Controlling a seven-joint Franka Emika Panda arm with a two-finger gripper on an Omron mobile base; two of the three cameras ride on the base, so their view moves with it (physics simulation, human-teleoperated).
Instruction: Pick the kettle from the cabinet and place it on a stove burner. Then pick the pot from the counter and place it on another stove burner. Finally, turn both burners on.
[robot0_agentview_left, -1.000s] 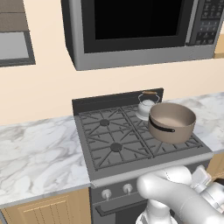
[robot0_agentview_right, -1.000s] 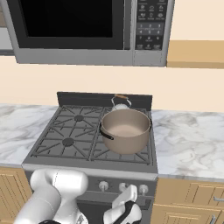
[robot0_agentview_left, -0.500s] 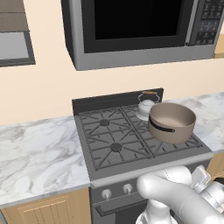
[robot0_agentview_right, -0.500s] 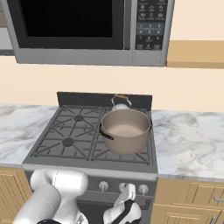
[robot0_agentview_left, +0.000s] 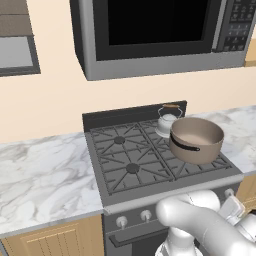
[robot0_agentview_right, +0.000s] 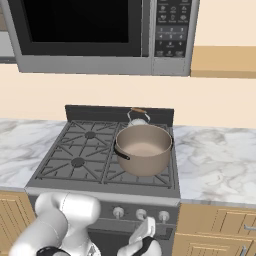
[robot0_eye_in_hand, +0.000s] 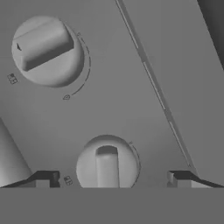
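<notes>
The silvery kettle (robot0_agentview_left: 167, 120) (robot0_agentview_right: 138, 117) stands on the back right burner of the stove (robot0_agentview_left: 131, 169) (robot0_agentview_right: 75, 162). In front of it, on the front right burner, sits the wide taupe pot (robot0_agentview_left: 196, 139) (robot0_agentview_right: 144, 149). My gripper (robot0_eye_in_hand: 112, 178) (robot0_agentview_right: 145, 233) is low at the stove's front panel, open. Its fingertips (robot0_eye_in_hand: 44, 178) straddle a round knob (robot0_eye_in_hand: 107, 166) whose bar points straight up in the hand view, with gaps on both sides. A second knob (robot0_eye_in_hand: 45, 49) lies up and to the left, its bar turned aslant.
The grey microwave (robot0_agentview_left: 160, 35) (robot0_agentview_right: 100, 32) hangs above the stove. White marble counter (robot0_agentview_left: 42, 175) (robot0_agentview_right: 217, 160) runs on both sides. A tan cabinet (robot0_agentview_right: 225, 61) is at the upper right. More knobs (robot0_agentview_left: 120, 221) (robot0_agentview_right: 118, 212) line the front panel.
</notes>
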